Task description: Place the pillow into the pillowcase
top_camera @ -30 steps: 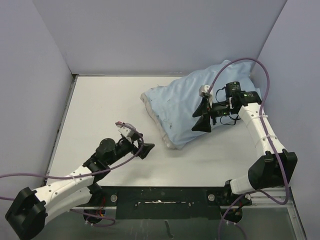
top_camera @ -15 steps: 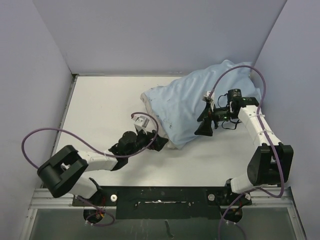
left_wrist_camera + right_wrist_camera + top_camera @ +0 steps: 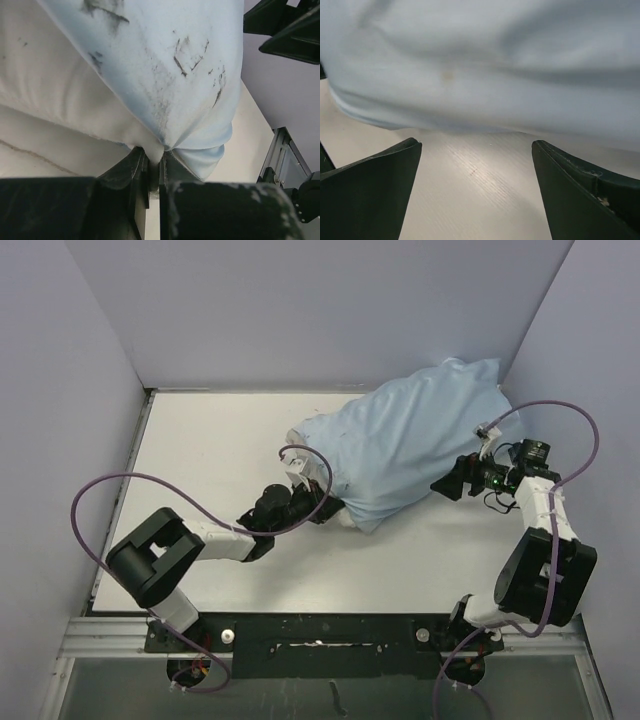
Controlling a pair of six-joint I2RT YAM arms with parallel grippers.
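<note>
The light blue pillowcase (image 3: 410, 435) lies at the back right, drawn over most of the off-white pillow (image 3: 296, 440), whose left end and near corner stick out. My left gripper (image 3: 325, 508) is shut at that near corner. In the left wrist view its jaws (image 3: 154, 160) pinch a fold of off-white pillow (image 3: 60, 110) fabric, with the pillowcase (image 3: 165, 60) hem gathered right beside it. My right gripper (image 3: 452, 480) stands open just off the pillowcase's near right side. In the right wrist view there is bare table between its fingers (image 3: 476, 145), and the pillowcase (image 3: 495, 60) lies ahead.
The white table (image 3: 220, 460) is boxed in by grey-violet walls on three sides. Purple cables (image 3: 130, 485) loop over both arms. A metal rail (image 3: 320, 645) runs along the near edge. The right arm's black fingers (image 3: 285, 30) show at the top right of the left wrist view.
My left arm reached forward to the pillow's near corner and shut there. My right gripper came off the top of the pillowcase, moved right and opened wide. The bundle stayed in much the same place.
</note>
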